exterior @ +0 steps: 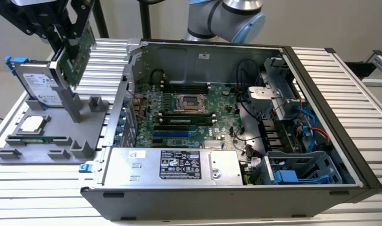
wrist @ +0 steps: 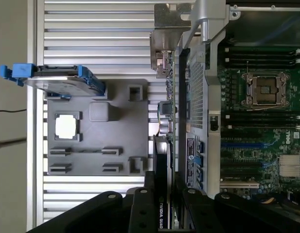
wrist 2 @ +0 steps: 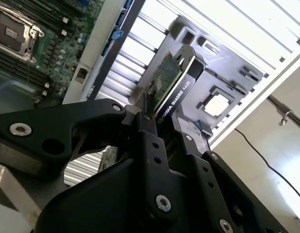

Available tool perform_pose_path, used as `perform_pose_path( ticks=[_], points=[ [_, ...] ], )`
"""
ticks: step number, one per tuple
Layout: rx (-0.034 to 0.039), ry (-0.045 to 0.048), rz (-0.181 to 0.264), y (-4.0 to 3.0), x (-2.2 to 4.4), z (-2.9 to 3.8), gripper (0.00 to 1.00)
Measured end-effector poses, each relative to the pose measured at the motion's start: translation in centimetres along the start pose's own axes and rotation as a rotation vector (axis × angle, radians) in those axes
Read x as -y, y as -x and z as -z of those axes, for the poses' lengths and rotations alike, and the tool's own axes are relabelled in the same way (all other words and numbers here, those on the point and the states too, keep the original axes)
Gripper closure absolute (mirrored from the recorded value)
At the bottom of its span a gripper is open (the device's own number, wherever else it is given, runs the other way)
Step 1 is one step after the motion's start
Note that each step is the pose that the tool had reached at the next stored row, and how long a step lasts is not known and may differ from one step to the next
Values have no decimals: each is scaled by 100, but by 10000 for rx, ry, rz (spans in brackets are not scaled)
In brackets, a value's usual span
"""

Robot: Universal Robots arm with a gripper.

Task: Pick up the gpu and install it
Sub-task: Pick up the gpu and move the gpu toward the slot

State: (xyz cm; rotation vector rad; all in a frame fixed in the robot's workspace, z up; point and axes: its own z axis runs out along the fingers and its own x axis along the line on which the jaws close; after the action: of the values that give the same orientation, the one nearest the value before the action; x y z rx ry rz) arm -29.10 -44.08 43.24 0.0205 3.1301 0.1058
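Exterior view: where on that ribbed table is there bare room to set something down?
Bare ribbed table lies on the camera's side of the grey tray and on the exterior view's right of the computer case. Crowded: the tray, where the hard drive stands and the gripper holds the gpu above it, and inside the case.

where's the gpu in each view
Exterior view: gpu at the exterior view's upper left, above the grey tray.
Second wrist view: gpu clamped in the pincer, tray behind.
First wrist view: gpu edge-on between tray and case wall.
Shared landmark: the grey tray.
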Motion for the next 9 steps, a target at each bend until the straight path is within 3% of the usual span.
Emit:
perform_pose_path(
  ticks=[9],
  points=[
    [0,-1,0,130,-2,-1,100]
  ],
)
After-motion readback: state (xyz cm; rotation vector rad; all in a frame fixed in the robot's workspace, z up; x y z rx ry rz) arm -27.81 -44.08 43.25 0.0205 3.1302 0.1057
